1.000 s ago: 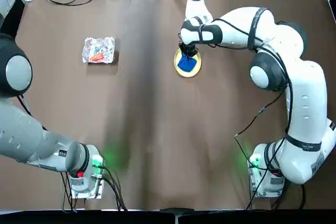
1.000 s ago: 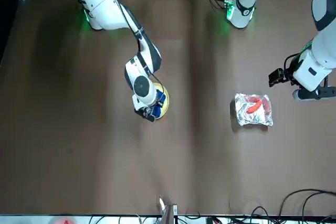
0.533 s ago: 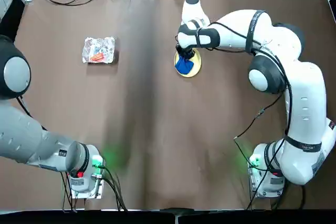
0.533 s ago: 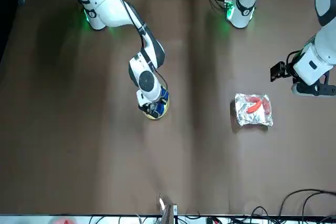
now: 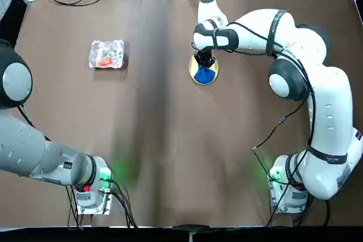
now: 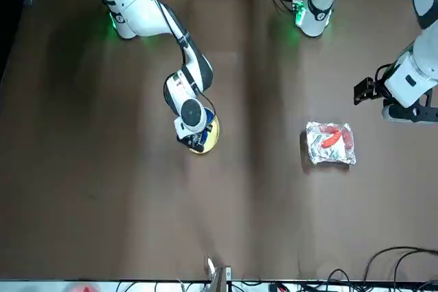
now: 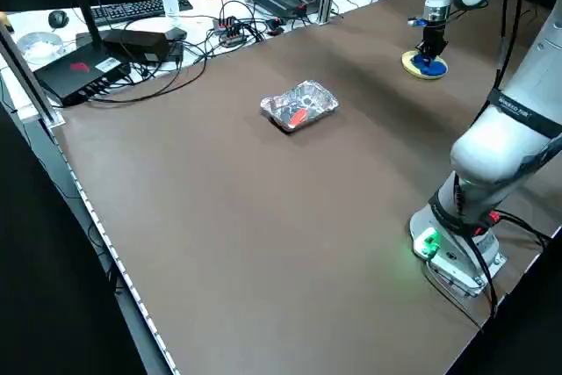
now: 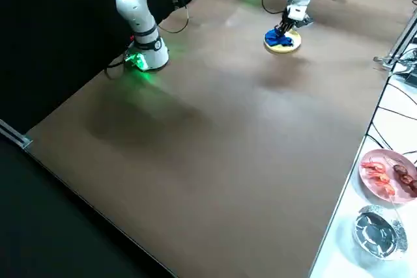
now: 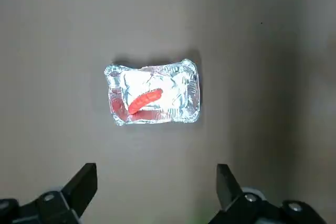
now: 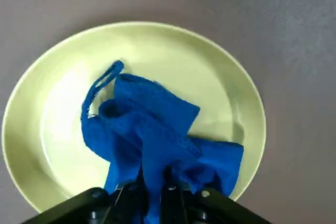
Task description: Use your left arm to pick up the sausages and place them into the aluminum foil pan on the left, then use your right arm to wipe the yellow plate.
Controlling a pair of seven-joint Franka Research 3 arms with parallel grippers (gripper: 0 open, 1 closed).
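Table (image 5: 159, 140): broad brown matte surface, flat, faint lengthwise creases; cables and clutter along its far edge.

Right arm (image 5: 317, 111): white glossy shells, grey joint caps, thin black cable along it. Base at the near right corner in the top view; reaches forward and bends inward so the wrist points straight down over the plate.

Left arm (image 5: 22, 140): same white build, base at the near left corner, drawn up high at the table's left edge, idle.

Left gripper (image 9: 156, 184): dark fingers spread wide with nothing between them; hangs well above the foil pan, looking down on it.

Right gripper (image 10: 155, 190): dark fingers pinched tight on a fold of the blue cloth, low over the plate, cloth pressed onto it.

Aluminum foil pan (image 5: 106, 54): shiny silver, wrinkled walls, roughly rectangular; left half of the table toward the far side, well apart from the plate.

Yellow plate (image 10: 220, 93): pale yellow, round, smooth, shallow raised rim; flat on the table near the centre, toward the far side.

Blue cloth (image 10: 152, 135): bright blue, soft, rumpled into folds, a small loop sticking out at one edge; lies on the plate, covering much of its middle.

Sausages (image 9: 144, 100): small red-orange oblong piece, smooth and slightly curved; lies inside the foil pan, slanted across its floor.
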